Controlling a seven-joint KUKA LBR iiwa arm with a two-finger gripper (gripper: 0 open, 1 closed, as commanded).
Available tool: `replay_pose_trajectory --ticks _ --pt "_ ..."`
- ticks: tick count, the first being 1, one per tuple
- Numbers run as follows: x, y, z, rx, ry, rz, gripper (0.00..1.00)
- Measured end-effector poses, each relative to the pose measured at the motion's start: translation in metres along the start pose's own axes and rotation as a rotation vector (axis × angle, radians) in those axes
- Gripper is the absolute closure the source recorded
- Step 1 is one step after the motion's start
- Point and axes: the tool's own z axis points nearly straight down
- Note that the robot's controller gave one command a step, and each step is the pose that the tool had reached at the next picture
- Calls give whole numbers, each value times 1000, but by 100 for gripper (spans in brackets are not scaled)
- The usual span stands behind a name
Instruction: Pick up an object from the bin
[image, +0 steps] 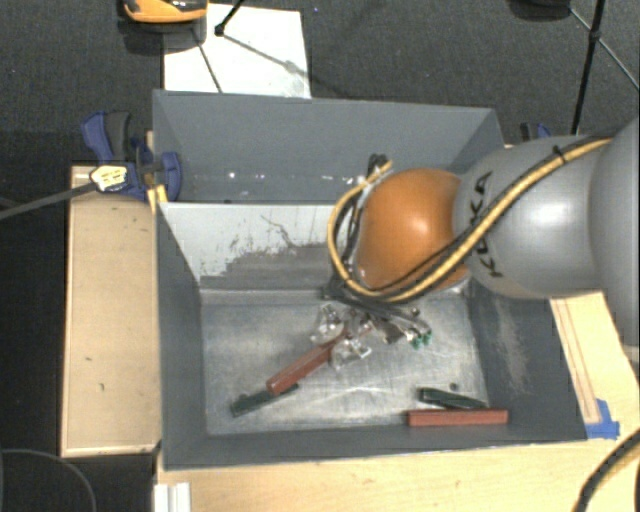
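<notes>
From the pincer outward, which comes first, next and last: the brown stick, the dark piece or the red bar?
1. Brown stick: mid-bin, its upper end right at the pincer.
2. Dark piece: front right of the bin.
3. Red bar: just in front of the dark piece, nearly a tie with it.

Dark, speckled floor (60, 90) surrounds the work area on the far and left sides. A white sheet of paper (255, 50) lies on it at the top, beside an orange-and-black object (163, 10) cut by the edge; a black cable (45, 199) crosses at left.
</notes>
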Motion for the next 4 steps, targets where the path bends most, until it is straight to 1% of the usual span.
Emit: replay_pose_trajectory --ticks 1,2,3,4 --pt "-2 -1 -15 3 -7 1 100" --pt "-2 -1 -20 4 -9 2 100" --pt "-1 0 -25 1 -4 4 100" --pt "-2 -1 -33 2 -5 6 100"
